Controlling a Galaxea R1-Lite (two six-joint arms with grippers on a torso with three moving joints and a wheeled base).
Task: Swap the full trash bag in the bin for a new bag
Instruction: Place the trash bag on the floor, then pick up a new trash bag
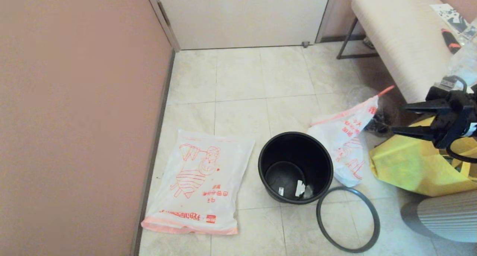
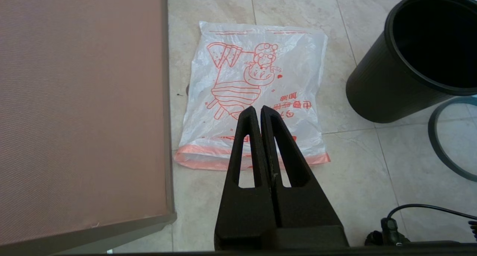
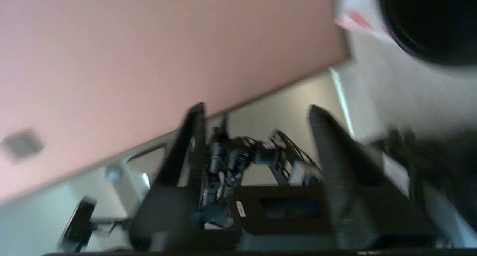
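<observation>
The black bin (image 1: 295, 166) stands upright on the tiled floor with no liner in it and a few white scraps on its bottom. Its grey hoop (image 1: 348, 218) lies flat on the floor beside it. The full trash bag (image 1: 346, 144) leans lumpy against the bin's right side, its orange tail (image 1: 385, 89) sticking up. The new bag (image 1: 201, 181) lies flat to the left of the bin, also seen in the left wrist view (image 2: 257, 81). My right gripper (image 1: 398, 118) hangs open and empty above the yellow tote, to the right of the full bag. My left gripper (image 2: 258, 108) is shut and empty above the new bag's banded edge.
A yellow tote (image 1: 413, 166) lies on the floor at the right, under the right arm. A padded bench (image 1: 398, 36) stands at the back right. A pink wall (image 1: 74, 99) closes off the left side, and a door (image 1: 242, 13) the far end.
</observation>
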